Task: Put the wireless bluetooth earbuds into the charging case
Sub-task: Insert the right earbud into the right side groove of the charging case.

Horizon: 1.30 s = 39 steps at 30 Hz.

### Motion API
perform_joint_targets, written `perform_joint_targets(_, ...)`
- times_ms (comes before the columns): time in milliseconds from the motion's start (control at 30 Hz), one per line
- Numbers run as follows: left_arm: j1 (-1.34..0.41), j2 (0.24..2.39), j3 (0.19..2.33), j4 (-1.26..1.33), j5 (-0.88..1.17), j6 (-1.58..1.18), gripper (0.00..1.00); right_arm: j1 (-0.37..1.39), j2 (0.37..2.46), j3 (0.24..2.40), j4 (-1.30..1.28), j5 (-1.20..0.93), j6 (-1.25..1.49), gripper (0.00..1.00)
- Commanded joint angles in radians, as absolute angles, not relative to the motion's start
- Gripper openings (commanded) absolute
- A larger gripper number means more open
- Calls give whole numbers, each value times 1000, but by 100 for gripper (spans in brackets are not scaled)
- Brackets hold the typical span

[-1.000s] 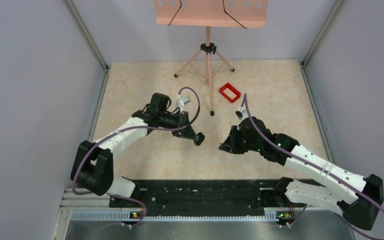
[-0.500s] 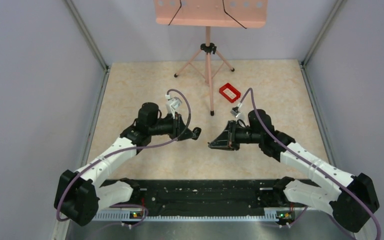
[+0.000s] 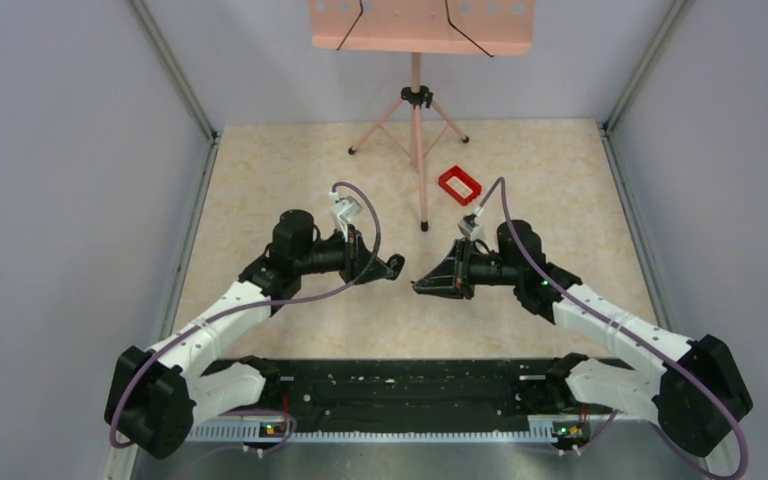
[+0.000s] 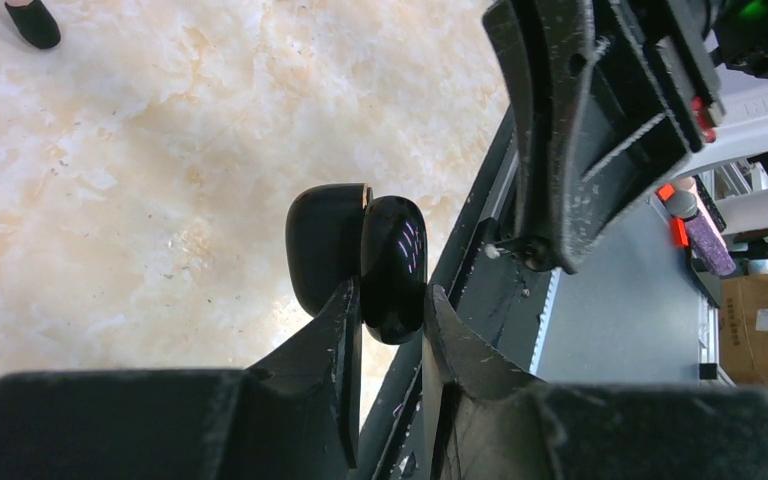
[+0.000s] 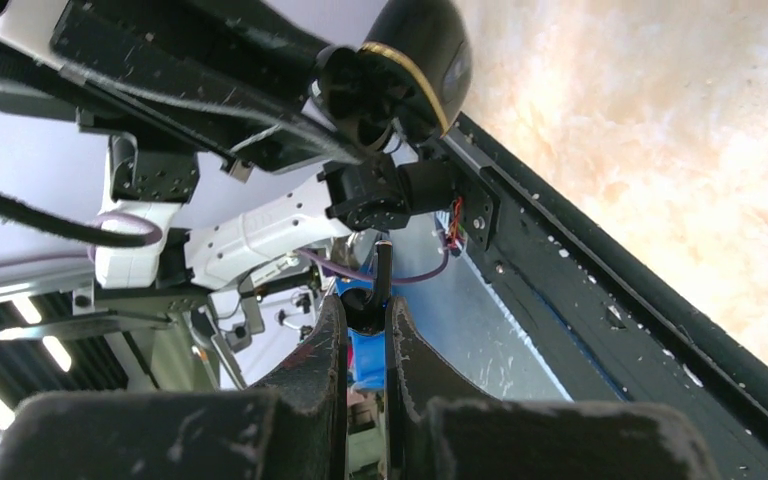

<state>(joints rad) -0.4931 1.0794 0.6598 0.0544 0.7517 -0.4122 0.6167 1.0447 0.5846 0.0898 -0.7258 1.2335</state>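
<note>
My left gripper (image 3: 393, 265) is shut on the charging case (image 4: 392, 262), a glossy black oval held above the table. Its lid (image 4: 324, 242) hangs open to one side. In the right wrist view the case (image 5: 415, 55) sits at the top with a gold rim line. My right gripper (image 5: 368, 312) is shut on one small black earbud (image 5: 370, 300), whose thin stem sticks out past the fingertips. In the top view the right gripper (image 3: 419, 285) points at the left one, tips a short gap apart.
A red rectangular tray (image 3: 459, 185) lies on the beige tabletop behind the grippers. A pink tripod stand (image 3: 417, 110) rises at the back centre, with one foot (image 4: 32, 22) in the left wrist view. The black base rail (image 3: 400, 390) runs along the near edge.
Both arms have swung round so the grippers face each other. The left one stayed almost in place with the case. The right one came forward to the left with the earbud.
</note>
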Motion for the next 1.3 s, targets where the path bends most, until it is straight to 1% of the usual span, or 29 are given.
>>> perform_joint_targets(0, -498, 1063, 669, 122, 797, -399, 0, 604, 1077, 647, 133, -668, 1227, 0)
perform_joint_targets(300, -500, 1045, 674, 94, 781, -388, 0, 604, 1151, 641, 287, -632, 1277, 0)
perform_joint_targets(500, -500, 1048, 680, 84, 780, -385, 0, 604, 1192, 648, 326, -640, 1287, 0)
perform_joint_targets(833, -503, 1053, 694, 66, 792, -386, 0, 606, 1221, 671, 338, -624, 1274, 0)
perform_joint_targets(1267, -506, 1047, 713, 43, 804, -389, 0, 604, 1246, 697, 288, -618, 1233, 0)
